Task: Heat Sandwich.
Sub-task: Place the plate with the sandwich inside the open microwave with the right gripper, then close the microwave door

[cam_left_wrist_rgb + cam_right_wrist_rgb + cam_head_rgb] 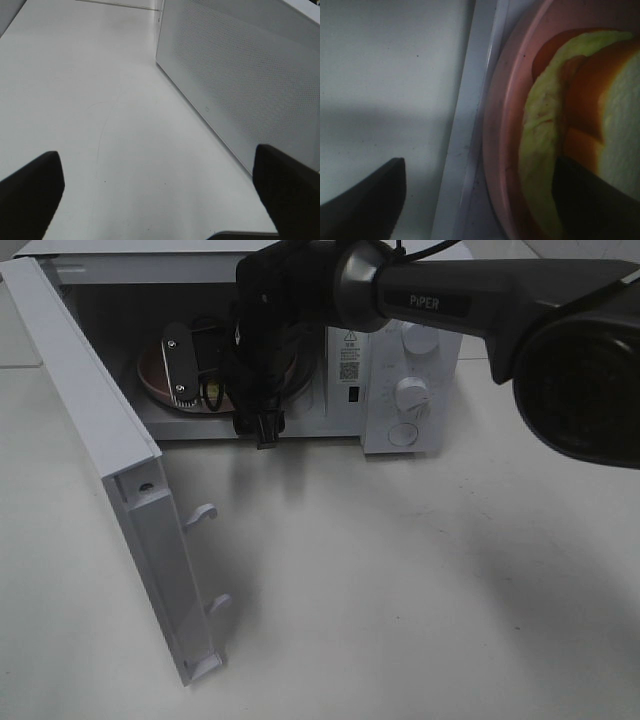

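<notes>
**Right claw** (480, 200) released, its fingers spread with the rim of the pink plate (502, 150) between them. The sandwich (590, 100) lies on that plate just beside one finger, inside the microwave (410, 390) — door (80, 410) swung wide.

**Left claw** (160, 200) likewise released, nothing between its fingers, above the white surface (100, 100) — the microwave's perforated wall alongside.

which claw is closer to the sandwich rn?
Right. Right claw straddles the pink plate's rim, sandwich beside one finger. Left claw is outside the microwave, over the table.
</notes>
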Robot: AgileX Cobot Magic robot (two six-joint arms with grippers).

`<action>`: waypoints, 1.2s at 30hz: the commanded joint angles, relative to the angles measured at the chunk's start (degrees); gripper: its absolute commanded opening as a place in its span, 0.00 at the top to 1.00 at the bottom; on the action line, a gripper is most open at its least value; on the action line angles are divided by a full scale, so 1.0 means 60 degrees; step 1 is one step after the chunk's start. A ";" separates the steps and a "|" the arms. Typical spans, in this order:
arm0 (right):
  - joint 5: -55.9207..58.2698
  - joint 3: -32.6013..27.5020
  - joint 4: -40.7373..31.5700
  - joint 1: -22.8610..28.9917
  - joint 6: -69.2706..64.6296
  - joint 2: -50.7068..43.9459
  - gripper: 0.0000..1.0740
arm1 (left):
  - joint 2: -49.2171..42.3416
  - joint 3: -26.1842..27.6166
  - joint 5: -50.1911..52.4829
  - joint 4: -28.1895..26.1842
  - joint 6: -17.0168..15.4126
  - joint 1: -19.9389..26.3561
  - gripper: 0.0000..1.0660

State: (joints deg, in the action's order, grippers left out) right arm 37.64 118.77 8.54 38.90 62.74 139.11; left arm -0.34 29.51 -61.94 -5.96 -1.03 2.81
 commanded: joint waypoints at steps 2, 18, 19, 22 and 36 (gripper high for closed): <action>-0.0630 -0.1089 -0.0057 -0.0038 -0.0124 -0.0754 0.27 | -0.0153 -0.0019 0.0153 -0.0067 -0.0048 0.0019 0.09; -0.1728 -0.3676 0.0181 -0.0038 -0.0115 -0.2674 0.28 | -0.0153 -0.0019 0.0153 -0.0067 -0.0048 0.0019 0.09; -0.1881 -0.3925 0.0181 -0.0038 -0.0115 -0.2827 0.28 | -0.0153 -0.0019 0.0153 -0.0067 -0.0048 0.0019 0.09; -0.2368 -0.4813 0.0181 -0.0038 -0.0115 -0.3352 0.29 | -0.0153 -0.0019 0.0153 -0.0067 -0.0048 0.0019 0.09; -0.2836 -0.7066 0.0181 -0.0038 -0.0497 -0.5290 0.29 | -0.0153 -0.0019 0.0153 -0.0067 -0.0048 0.0019 0.09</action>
State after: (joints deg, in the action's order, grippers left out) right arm 21.03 76.95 9.40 38.79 60.62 108.29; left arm -0.34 29.51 -61.94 -5.96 -1.03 2.81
